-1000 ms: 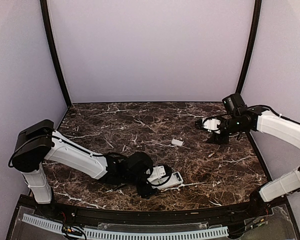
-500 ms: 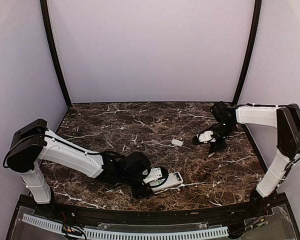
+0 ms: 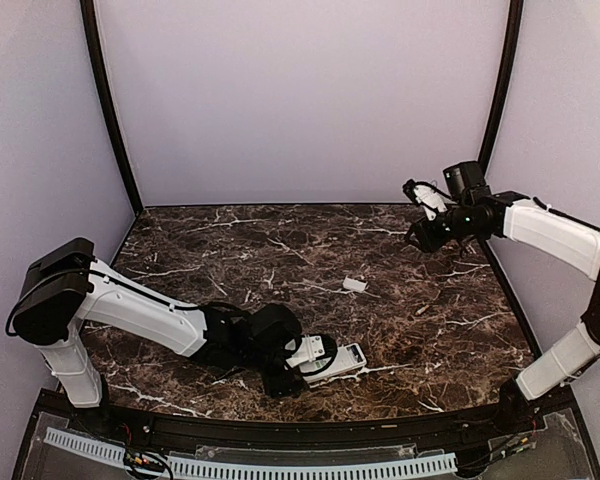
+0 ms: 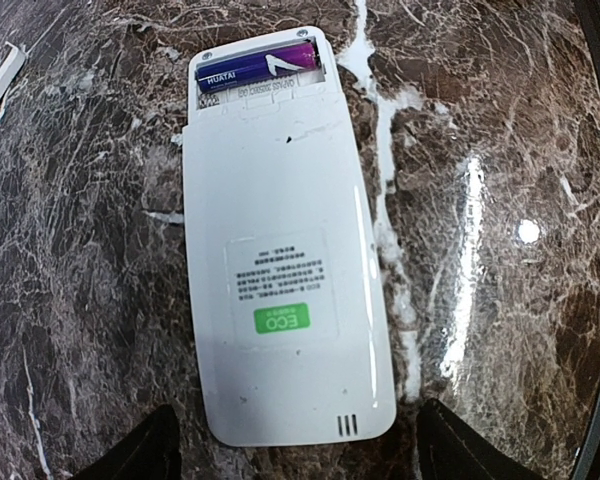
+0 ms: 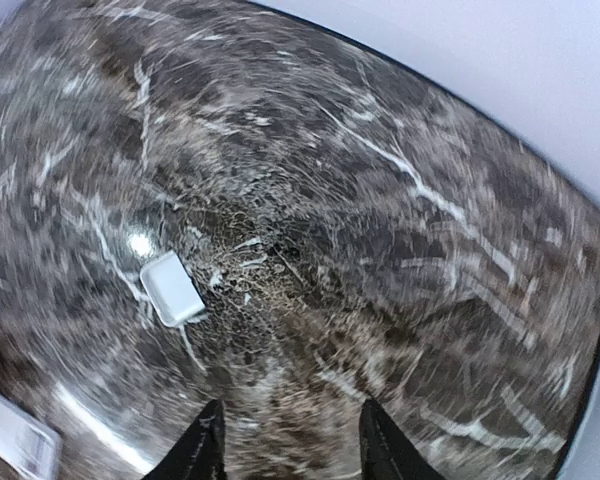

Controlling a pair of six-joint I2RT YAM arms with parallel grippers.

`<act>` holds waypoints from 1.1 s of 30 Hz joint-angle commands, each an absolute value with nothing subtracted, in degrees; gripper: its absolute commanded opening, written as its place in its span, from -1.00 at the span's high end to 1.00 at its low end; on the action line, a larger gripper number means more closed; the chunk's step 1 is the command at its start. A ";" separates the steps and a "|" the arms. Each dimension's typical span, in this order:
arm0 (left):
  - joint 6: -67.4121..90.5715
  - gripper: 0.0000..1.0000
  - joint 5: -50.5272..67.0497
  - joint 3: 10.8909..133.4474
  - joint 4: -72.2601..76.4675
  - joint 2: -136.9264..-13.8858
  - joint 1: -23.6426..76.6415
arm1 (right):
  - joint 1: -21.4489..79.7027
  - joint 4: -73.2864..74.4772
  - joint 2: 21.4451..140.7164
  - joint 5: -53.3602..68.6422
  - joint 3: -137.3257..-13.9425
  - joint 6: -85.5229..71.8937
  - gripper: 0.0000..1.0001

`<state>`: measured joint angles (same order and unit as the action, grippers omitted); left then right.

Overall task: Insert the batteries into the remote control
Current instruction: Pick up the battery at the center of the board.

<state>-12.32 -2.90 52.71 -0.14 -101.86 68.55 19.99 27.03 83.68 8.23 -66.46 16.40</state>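
Down low, the left fingers (image 4: 155,450) are spread wide, one tip on each side of the near end of the remote control (image 4: 280,250), standing off its flanks and gripping nothing. The handset lies back-up on the counter (image 4: 500,200), with its long axis running straight away from those tips. Its open bay is at the far end, with one battery (image 4: 258,68) seated crosswise in it. The right fingers (image 5: 205,450) hang high over the far right corner, parted and empty, well apart from the remote, so the left arm is much the nearer. A loose white cover (image 5: 170,288) lies between the two arms. The remote sits near the counter's front edge, and the working room is beyond it and to its right. A second battery? I can't pick one out for sure.
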 commanded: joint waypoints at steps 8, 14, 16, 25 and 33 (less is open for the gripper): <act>-12.95 -0.60 -4.07 52.56 -3.76 -102.13 68.82 | 21.33 27.23 80.79 -5.28 -48.55 -52.86 -0.01; -12.39 -0.60 -4.07 52.35 -3.30 -102.11 68.82 | 22.25 25.10 84.44 -6.47 -45.53 -56.95 -0.05; -12.21 -0.60 -3.97 52.30 -3.12 -102.17 68.82 | 22.89 24.95 85.67 -6.98 -46.03 -56.82 -0.06; -12.22 -0.59 -4.69 52.22 -2.91 -102.48 68.87 | 24.85 29.38 91.89 -11.98 -51.20 -53.29 -0.02; -12.19 -0.59 -5.06 52.16 -2.80 -103.17 68.90 | 27.85 30.55 96.50 -12.61 -53.49 -52.38 0.10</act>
